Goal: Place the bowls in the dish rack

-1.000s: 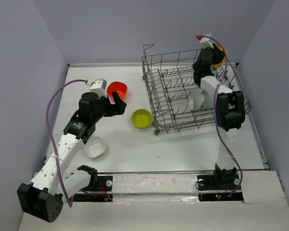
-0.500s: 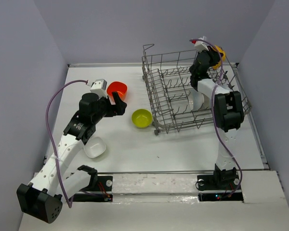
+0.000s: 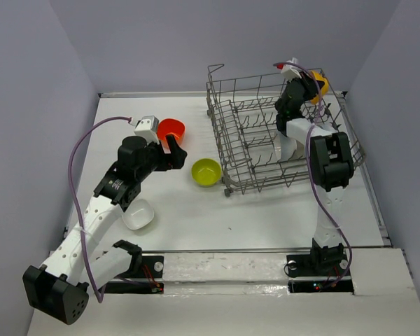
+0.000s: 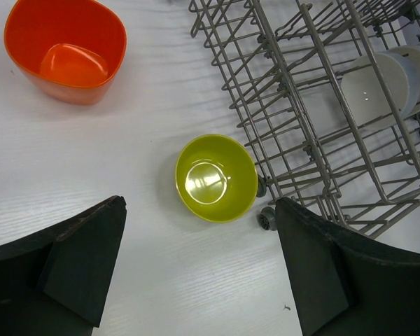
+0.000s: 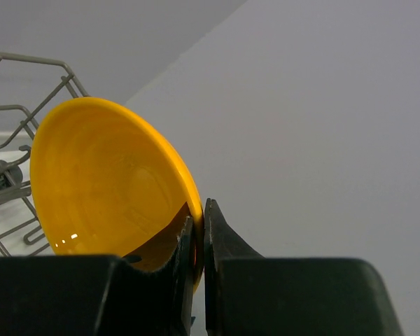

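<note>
My right gripper (image 5: 198,222) is shut on the rim of an orange-yellow bowl (image 5: 105,185), held high over the far right corner of the grey wire dish rack (image 3: 248,143); from above that bowl (image 3: 320,84) peeks out beside the gripper (image 3: 312,85). White bowls (image 3: 288,147) stand inside the rack. My left gripper (image 4: 199,269) hangs open above the table, with a lime green bowl (image 4: 215,178) just ahead of it and a red-orange bowl (image 4: 66,49) at far left. Another white bowl (image 3: 138,214) lies near my left arm.
The rack's small wheel (image 4: 267,219) sits close to the green bowl. A raised table edge (image 3: 154,93) runs along the back, and grey walls close in on both sides.
My right gripper has shifted the orange-yellow bowl only slightly over the rack's far corner. The left arm has edged a little to the right.
</note>
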Robot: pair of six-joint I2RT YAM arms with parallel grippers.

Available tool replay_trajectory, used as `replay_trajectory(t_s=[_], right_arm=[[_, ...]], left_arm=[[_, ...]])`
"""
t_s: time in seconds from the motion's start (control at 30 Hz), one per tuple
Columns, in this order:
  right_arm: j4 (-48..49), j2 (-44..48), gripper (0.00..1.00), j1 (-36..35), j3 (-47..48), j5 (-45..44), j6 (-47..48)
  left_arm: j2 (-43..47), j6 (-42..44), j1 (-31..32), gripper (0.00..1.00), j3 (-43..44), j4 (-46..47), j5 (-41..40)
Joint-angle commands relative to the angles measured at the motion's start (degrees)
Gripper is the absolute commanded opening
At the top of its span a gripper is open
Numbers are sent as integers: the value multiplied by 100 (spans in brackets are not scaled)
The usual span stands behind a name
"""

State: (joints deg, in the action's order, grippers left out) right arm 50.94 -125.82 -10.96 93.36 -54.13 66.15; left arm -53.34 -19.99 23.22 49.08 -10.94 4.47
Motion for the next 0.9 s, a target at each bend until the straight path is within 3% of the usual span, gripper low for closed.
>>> replay_trajectory(t_s=[0.0,0.87], right_arm=[[803,-100,1,-29,-55,34,179],[338,-443,1,-29,-11,16,-137]], left_arm=[[158,92,86,96,-83,189,-122],[114,118,156,96,-83,171,-175]])
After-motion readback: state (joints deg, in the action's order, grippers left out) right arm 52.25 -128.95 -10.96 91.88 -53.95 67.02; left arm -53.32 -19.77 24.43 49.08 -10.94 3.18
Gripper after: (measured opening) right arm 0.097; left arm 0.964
